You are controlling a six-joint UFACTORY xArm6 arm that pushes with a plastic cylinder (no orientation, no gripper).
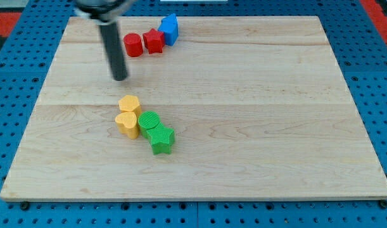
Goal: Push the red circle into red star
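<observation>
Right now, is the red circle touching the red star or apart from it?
Touching, it seems: the red circle and red star show no gap. My tip stands below them, apart.

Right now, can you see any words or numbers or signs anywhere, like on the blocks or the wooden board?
None: no word, number or sign shows anywhere.
The wooden board is bare wood grain.
The red circle, red star, blue block, two yellow blocks, green circle and green star are plain.
My tip carries no marking.
</observation>
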